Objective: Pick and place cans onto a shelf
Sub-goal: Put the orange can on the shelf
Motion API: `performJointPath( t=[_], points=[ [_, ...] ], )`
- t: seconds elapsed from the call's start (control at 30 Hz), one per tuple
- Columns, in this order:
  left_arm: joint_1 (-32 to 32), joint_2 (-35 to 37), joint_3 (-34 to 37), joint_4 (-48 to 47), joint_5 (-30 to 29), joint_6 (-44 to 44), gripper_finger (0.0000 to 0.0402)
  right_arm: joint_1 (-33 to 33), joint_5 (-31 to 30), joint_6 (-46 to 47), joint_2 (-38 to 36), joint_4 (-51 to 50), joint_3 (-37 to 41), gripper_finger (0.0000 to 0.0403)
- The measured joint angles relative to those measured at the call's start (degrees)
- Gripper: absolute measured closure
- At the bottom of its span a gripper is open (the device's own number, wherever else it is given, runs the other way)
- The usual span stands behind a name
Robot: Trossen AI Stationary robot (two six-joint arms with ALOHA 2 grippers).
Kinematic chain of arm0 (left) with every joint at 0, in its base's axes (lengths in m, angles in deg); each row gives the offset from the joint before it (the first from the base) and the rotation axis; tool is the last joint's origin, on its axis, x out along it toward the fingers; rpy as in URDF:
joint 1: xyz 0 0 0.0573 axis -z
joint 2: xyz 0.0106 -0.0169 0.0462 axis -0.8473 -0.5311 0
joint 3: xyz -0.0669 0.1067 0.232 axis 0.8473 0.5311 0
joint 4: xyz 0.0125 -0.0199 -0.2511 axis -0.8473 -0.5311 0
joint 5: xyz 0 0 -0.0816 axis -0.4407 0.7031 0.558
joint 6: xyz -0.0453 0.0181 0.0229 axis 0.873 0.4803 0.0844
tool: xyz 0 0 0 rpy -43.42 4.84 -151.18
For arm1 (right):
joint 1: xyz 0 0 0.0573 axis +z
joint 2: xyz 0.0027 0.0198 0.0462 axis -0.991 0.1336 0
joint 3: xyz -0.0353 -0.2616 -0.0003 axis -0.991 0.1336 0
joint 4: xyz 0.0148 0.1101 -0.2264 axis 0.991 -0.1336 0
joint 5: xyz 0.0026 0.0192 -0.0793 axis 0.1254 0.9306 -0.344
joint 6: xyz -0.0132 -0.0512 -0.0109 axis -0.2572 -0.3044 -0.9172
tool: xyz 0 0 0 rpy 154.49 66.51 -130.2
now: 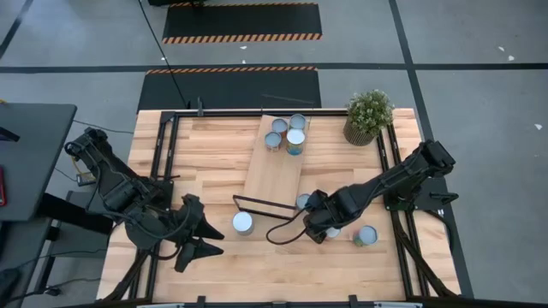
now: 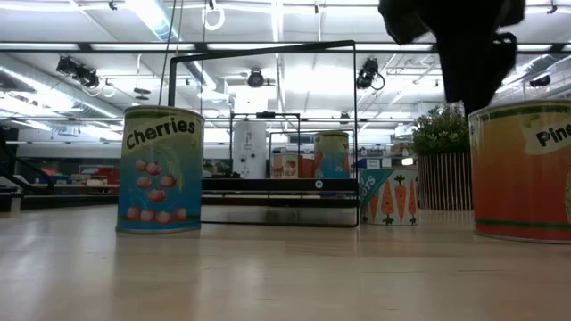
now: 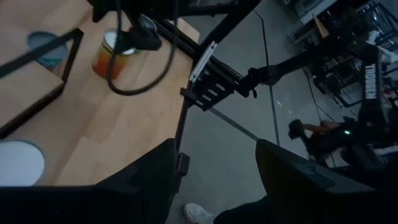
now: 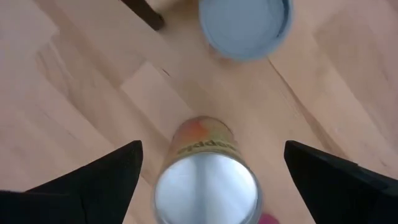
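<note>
The shelf [image 1: 274,171] lies on the table's middle, its black frame [image 1: 261,205] at the near end and four cans [image 1: 289,135] standing on its far end. My right gripper [image 1: 321,224] points down, open, its fingers on either side of an orange can [image 4: 206,190] with a silver top, above it and apart from it. A pale-blue-topped can [image 4: 245,25] stands beyond, by the frame. Another can [image 1: 366,235] stands to the right. My left gripper [image 1: 210,238] waits open near a white-topped can [image 1: 243,223], holding nothing.
A potted plant [image 1: 370,115] stands at the table's far right corner. Black rails [image 1: 167,154] run along the table's left and right sides. The low view shows a Cherries can [image 2: 161,169] and an orange can [image 2: 522,169] upright on the tabletop.
</note>
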Motion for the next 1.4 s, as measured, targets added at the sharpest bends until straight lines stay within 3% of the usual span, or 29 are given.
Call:
performJointPath(
  t=[0.47, 0.77, 0.97, 1.2, 1.4],
  points=[
    [-0.1, 0.0, 0.0, 0.1, 1.4, -0.1, 0.0175, 3.0, 6.2, 6.8, 0.0, 5.9, 6.4, 0.0004],
    [-0.1, 0.0, 0.0, 0.1, 1.4, -0.1, 0.0175, 3.1, 7.4, 6.5, -0.1, 8.3, 9.3, 0.0055],
    [-0.1, 0.0, 0.0, 0.1, 0.4, -0.2, 0.0175, 3.1, 6.1, 0.0, -1.8, 5.8, 8.9, 0.0080],
    [-2.8, 0.0, 0.1, 0.5, -10.6, -5.1, 0.0175, -1.0, 4.1, -10.2, -10.2, -0.9, 8.7, 0.0077],
    [-9.5, 0.1, 0.1, 0.1, -9.8, -8.1, 0.0175, -8.1, 4.0, -20.1, -14.6, -5.3, 6.4, 0.0078]
  ],
)
